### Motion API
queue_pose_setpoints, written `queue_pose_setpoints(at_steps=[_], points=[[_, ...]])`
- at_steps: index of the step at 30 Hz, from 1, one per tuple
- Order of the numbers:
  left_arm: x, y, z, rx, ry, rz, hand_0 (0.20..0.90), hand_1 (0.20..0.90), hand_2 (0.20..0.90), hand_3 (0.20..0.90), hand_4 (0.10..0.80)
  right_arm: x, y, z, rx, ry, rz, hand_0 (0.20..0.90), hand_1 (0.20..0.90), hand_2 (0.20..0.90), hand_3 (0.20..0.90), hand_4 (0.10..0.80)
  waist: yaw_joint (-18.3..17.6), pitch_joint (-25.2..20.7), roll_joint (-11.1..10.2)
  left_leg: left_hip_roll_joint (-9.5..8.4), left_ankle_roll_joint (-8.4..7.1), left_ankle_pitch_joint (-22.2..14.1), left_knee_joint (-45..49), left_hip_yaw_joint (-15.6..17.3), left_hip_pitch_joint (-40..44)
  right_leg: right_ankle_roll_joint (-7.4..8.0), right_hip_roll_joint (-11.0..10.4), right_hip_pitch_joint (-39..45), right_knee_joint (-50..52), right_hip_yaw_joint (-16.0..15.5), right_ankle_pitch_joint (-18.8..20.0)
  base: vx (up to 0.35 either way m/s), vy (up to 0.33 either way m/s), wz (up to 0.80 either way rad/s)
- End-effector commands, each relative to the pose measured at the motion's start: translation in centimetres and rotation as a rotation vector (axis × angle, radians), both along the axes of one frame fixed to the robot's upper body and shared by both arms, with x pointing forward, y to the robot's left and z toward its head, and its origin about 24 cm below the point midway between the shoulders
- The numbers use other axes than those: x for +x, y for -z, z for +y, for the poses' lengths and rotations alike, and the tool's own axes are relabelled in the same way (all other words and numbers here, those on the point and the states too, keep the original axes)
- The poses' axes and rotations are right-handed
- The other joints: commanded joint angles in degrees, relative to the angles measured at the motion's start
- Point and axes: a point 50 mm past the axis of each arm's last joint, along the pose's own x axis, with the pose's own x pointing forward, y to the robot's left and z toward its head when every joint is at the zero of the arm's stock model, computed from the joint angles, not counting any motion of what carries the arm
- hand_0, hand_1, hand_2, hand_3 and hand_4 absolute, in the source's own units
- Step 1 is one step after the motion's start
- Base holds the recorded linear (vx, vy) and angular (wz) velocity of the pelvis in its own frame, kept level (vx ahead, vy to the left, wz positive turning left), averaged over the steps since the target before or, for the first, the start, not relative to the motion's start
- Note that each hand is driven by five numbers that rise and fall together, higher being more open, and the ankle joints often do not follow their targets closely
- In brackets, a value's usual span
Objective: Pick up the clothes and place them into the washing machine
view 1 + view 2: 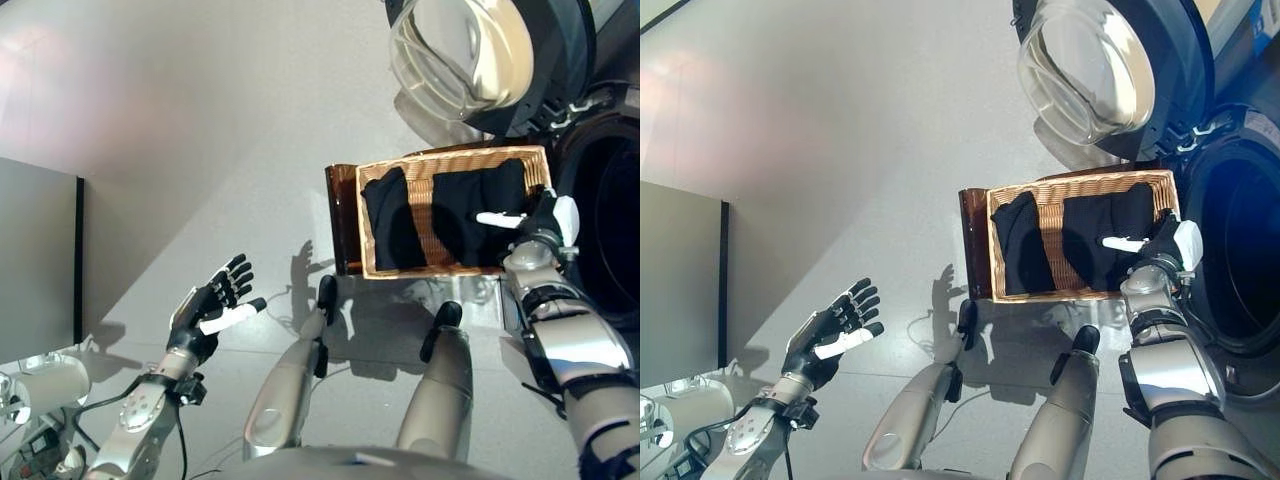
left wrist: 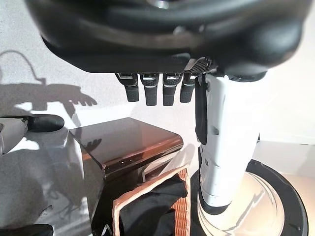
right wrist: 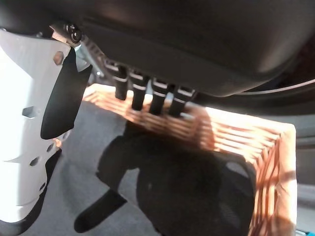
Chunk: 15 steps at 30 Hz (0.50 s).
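Left eye view: the right hand [image 1: 545,222], fingers straight, is poised over dark clothes [image 1: 480,215] in the basket [image 1: 450,165]; the left hand [image 1: 215,300] is held open, idle.

The left arm comes in from the lower left, bent upward at the wrist; the left hand [image 1: 212,305] hangs in the air with its palm turned inward, fingers straight and spread, the white-covered thumb pointing across toward the right; it holds nothing and touches nothing. The right arm reaches forward along the right side, nearly straight; the right hand [image 1: 545,222] is at its far end, slanting down toward the basket, the white thumb sticking out sideways to the left; in its wrist view the fingers [image 3: 158,96] extend straight, relaxed, grasping nothing.
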Motion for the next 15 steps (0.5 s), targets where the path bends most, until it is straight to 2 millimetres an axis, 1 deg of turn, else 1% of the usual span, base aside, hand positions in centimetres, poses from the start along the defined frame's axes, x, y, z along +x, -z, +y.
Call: queue_pose_setpoints(at_steps=[1,4,6,7,8,9,15], points=[[0.7,-3.1,0.7,0.003,-0.008,-0.159,0.900,0.900,0.900,0.900,0.800,1.2,-1.7,0.6,-0.008,-0.019,-0.060,0.900,0.900,0.900,0.900,0.800,1.2,-0.6,-0.3,1.31,-1.90,-11.4,10.1,-0.4,0.5,3.96,-1.3,-1.3,-7.6,4.7,13.4,-0.001,0.002,0.04],[0.7,-3.2,0.7,0.004,-0.001,-0.165,0.900,0.900,0.900,0.900,0.800,1.1,-1.3,0.7,0.007,-0.013,-0.056,0.900,0.900,0.900,0.900,0.800,1.2,-0.6,-0.4,1.10,-1.66,-12.5,12.9,-0.4,-1.4,3.88,-1.5,-2.2,-5.8,5.2,12.6,-0.005,0.006,0.11],[0.7,-3.3,0.7,0.008,0.003,-0.166,0.900,0.900,0.900,0.900,0.800,0.8,-0.6,0.9,0.021,-0.011,-0.037,0.900,0.900,0.900,0.900,0.800,1.4,-0.7,-0.4,0.83,-1.40,-13.0,14.5,-0.4,-2.5,3.92,-1.8,-2.7,-5.1,5.1,12.3,0.013,0.009,0.10],[0.7,-3.3,0.7,0.008,0.003,-0.166,0.900,0.900,0.900,0.900,0.800,0.8,-0.6,0.9,0.021,-0.011,-0.037,0.900,0.900,0.900,0.900,0.800,1.4,-0.8,-0.4,0.83,-1.40,-13.1,14.6,-0.4,-2.6,3.92,-1.8,-2.8,-5.1,5.1,12.3,0.035,0.012,0.05],[0.7,-3.4,0.7,0.011,0.006,-0.167,0.900,0.900,0.900,0.900,0.800,0.5,0.2,1.0,0.032,-0.008,-0.017,0.900,0.900,0.900,0.900,0.800,1.7,-0.9,-0.3,0.68,-1.23,-13.2,15.0,-0.4,-2.8,4.02,-2.0,-2.7,-5.1,5.0,12.4,0.026,0.007,0.04],[0.7,-3.4,0.7,0.011,0.006,-0.167,0.900,0.900,0.900,0.900,0.800,0.5,0.2,1.0,0.032,-0.008,-0.017,0.900,0.900,0.900,0.900,0.800,1.7,-0.9,-0.3,0.68,-1.23,-13.3,15.0,-0.4,-2.8,4.02,-2.0,-2.8,-5.1,5.0,12.4,0.050,0.016,0.03],[0.8,-3.1,0.8,0.020,0.001,-0.160,0.900,0.900,0.900,0.900,0.800,-0.1,1.8,1.5,0.060,-0.009,0.020,0.900,0.900,0.900,0.900,0.800,2.4,-1.3,-0.4,0.13,-0.71,-13.3,14.0,-0.2,-2.0,4.57,-2.7,-1.6,-6.7,4.6,13.3,0.059,0.030,0.00]])
